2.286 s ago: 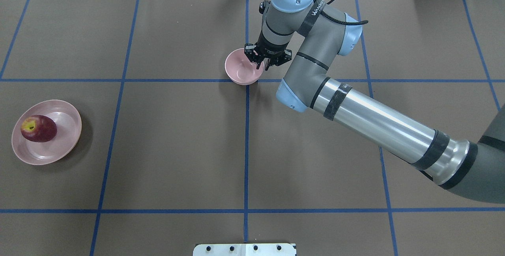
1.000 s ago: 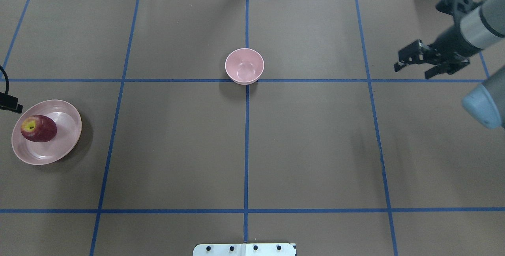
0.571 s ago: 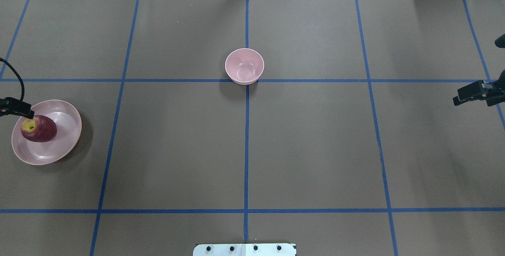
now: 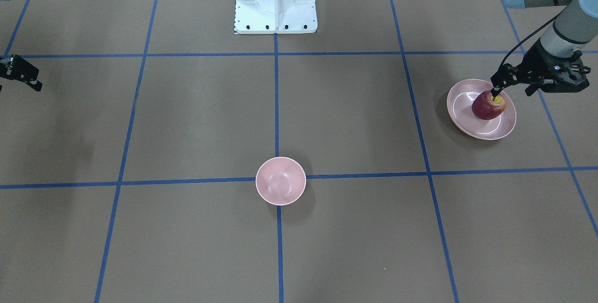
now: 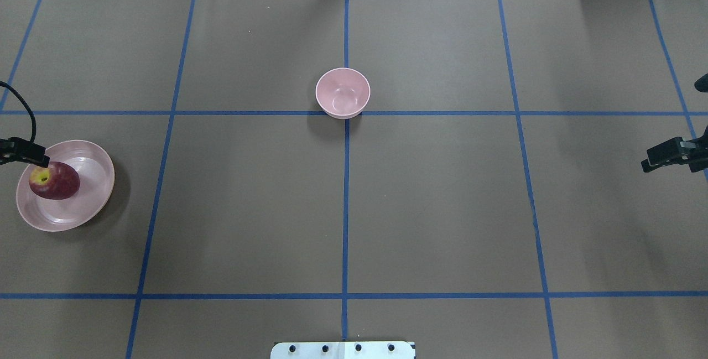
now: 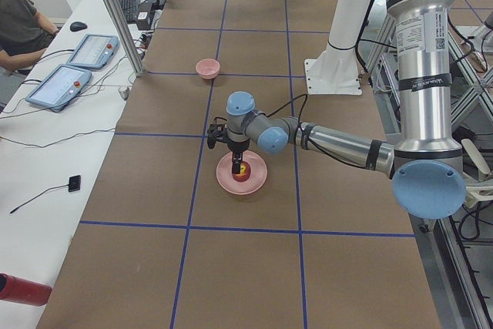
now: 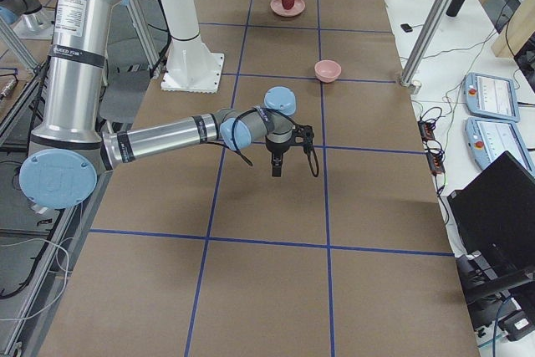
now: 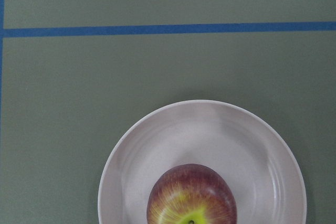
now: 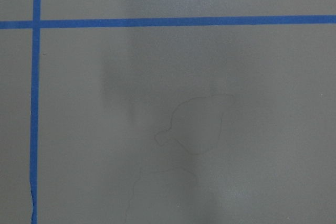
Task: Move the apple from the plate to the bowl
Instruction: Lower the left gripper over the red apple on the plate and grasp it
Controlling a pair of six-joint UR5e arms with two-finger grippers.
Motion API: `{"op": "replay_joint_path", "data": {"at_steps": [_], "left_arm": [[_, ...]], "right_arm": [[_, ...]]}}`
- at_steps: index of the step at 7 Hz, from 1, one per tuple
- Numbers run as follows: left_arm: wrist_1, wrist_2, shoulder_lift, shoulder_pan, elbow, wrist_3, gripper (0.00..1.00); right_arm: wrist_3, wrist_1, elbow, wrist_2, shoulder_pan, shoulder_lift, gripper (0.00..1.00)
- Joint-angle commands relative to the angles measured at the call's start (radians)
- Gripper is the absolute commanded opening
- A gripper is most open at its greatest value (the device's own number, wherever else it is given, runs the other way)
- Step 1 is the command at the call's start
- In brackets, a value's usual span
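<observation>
Left gripper (image 4: 512, 90) nearer apple (image 4: 488, 107), jaws' tips indistinct.

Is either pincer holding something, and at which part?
Nothing is held. The open left pincer hangs over the apple, which lies on the plate; the right pincer is empty.

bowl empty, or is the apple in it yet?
Empty. The bowl shows only its bare pink inside in the overhead view; the apple sits on the plate.
</observation>
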Motion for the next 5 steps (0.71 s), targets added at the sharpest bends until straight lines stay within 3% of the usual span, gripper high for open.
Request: {"op": "replay_joint_path", "data": {"at_steps": [1,3,5], "left_arm": [[0.002,0.0,0.0,0.0,0.0,-0.001,0.98],[0.0,0.002,-0.002,0.008,0.014,-0.001,0.98],[-0.027,0.044,-0.009,0.058,0.047,-0.013,0.98]], "right_arm": [[-0.009,-0.009,0.0,0.075,0.001,0.007,1.0],[-0.007,-0.011,0.007,0.138,0.033,0.001,1.0],[-0.006,-0.014,0.004,0.109,-0.008,0.004,1.0]]}}
